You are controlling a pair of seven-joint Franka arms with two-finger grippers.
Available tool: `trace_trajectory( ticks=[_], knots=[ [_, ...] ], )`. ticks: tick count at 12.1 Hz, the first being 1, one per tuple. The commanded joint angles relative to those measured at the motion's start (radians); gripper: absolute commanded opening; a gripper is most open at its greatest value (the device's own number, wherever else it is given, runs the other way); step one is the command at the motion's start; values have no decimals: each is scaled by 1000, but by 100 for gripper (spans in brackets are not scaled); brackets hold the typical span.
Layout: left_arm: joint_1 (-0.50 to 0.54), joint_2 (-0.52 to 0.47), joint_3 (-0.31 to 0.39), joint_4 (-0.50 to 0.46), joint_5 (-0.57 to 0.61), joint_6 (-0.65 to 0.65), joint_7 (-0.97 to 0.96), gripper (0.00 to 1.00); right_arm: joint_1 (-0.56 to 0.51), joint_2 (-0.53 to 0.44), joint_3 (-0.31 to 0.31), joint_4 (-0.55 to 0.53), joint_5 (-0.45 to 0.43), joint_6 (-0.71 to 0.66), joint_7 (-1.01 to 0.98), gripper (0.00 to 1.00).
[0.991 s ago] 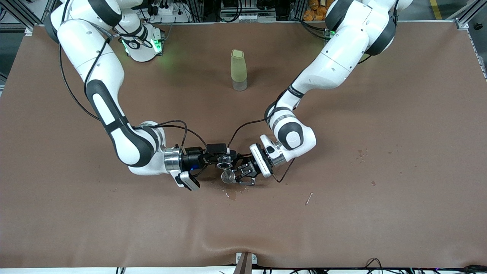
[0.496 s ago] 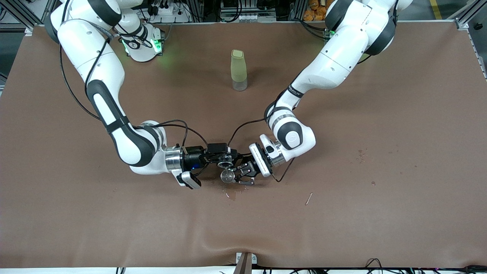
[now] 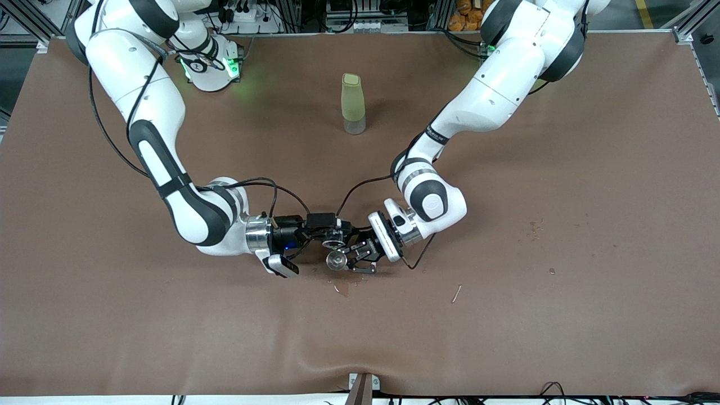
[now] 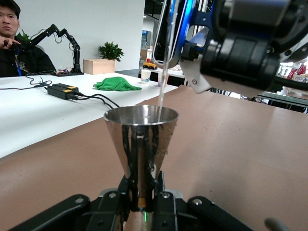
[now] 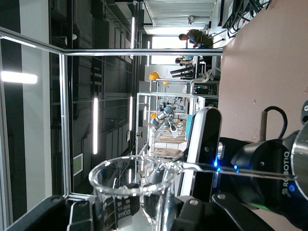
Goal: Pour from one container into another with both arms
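My left gripper [image 3: 347, 260] [image 4: 143, 204] is shut on the stem of a steel cone-shaped measuring cup [image 3: 336, 260] [image 4: 141, 129], held upright well above the brown table. Right above the cup, my right gripper [image 3: 326, 233] [image 5: 132, 219] is shut on a clear glass beaker [image 3: 333, 242] [image 5: 131, 190], tipped on its side with its spout toward the cup. A thin stream of clear liquid [image 4: 161, 82] falls from the beaker into the cup. The right gripper's black body [image 4: 245, 45] looms above the cup in the left wrist view.
A tall yellow-green bottle [image 3: 352, 104] stands between the two arm bases. Wet spots [image 3: 341, 288] lie on the table just nearer the camera than the cup. A small pale scrap [image 3: 457, 293] and stains [image 3: 534, 227] lie toward the left arm's end.
The right hand with the beaker has hardly moved. The left arm and its cup have stayed almost still.
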Motion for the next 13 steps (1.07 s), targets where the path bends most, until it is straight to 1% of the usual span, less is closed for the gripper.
trace_trajectory(
  ticks=[1, 3, 6, 13],
  knots=[
    [-11, 8, 8, 19, -33, 8, 7, 0, -22, -30, 23, -40, 32, 32, 17, 0],
    [-11, 8, 8, 19, -33, 8, 7, 0, -22, -34, 26, -40, 33, 43, 52, 0],
    [-11, 8, 7, 19, -34, 8, 6, 0, -21, -91, 46, -66, 32, 142, 80, 0],
    [-11, 10, 5, 19, -36, 8, 3, 0, -22, -93, 48, -67, 32, 182, 101, 0]
  ],
)
